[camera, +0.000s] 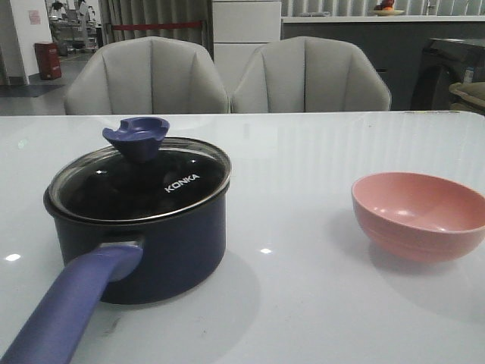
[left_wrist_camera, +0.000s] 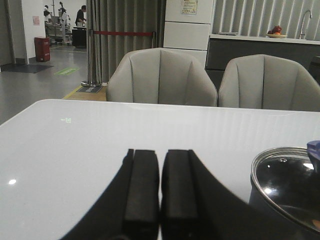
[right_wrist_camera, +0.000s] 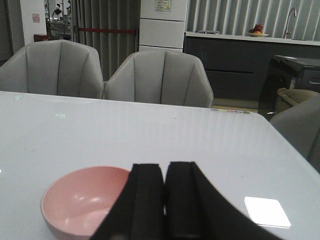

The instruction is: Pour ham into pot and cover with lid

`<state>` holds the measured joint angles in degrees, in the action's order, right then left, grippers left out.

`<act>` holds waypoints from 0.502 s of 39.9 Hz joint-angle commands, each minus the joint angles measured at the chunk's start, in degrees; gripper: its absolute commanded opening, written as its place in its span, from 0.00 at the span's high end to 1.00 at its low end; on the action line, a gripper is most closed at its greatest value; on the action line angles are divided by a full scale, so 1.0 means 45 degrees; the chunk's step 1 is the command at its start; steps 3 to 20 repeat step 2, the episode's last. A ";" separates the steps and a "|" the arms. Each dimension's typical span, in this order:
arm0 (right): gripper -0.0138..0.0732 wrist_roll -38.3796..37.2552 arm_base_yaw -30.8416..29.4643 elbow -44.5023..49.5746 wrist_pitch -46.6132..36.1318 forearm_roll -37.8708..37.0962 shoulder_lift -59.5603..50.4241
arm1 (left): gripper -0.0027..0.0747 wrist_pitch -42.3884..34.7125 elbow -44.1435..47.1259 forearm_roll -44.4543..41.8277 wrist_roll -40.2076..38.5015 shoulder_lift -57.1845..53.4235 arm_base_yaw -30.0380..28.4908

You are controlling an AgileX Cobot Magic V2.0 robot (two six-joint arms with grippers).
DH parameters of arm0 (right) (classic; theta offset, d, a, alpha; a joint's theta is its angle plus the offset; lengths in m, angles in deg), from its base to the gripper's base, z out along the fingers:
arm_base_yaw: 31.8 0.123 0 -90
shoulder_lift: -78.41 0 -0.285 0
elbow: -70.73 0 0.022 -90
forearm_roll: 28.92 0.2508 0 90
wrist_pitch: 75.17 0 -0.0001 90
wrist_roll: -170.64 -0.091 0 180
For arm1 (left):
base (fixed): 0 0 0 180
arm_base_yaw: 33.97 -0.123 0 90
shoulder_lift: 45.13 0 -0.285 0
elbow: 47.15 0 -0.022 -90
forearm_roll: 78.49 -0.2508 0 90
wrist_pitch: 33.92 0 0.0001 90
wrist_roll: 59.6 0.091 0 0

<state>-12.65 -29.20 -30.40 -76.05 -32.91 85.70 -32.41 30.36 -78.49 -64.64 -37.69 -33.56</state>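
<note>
Lid [camera: 140, 178] sits on the pot [camera: 151, 250] toward the tabletop's left edge, nearer my left gripper [left_wrist_camera: 160, 200]; right gripper [right_wrist_camera: 165, 200] is by the empty-looking pink bowl [camera: 420, 216]. Both are closed, holding nothing.

Two grey padded chairs [camera: 227, 76] are sitting behind the glossy white table [camera: 318, 174], which is catching overhead light. Curtains [left_wrist_camera: 125, 30], a white cabinet [right_wrist_camera: 162, 25] and possibly a sink counter [right_wrist_camera: 250, 37] are showing behind.
</note>
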 commanded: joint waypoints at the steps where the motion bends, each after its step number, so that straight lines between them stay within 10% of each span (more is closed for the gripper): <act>1: 0.67 -0.0045 -0.0056 0.0092 -0.0937 -0.0166 -0.0261 | 0.82 -0.1072 0.0410 0.0000 -0.0127 -0.0242 -0.0017; 20: 0.67 -0.0045 -0.0056 0.0092 -0.0937 -0.0166 -0.0261 | 0.82 -0.1072 0.0410 0.0000 -0.0127 -0.0242 -0.0017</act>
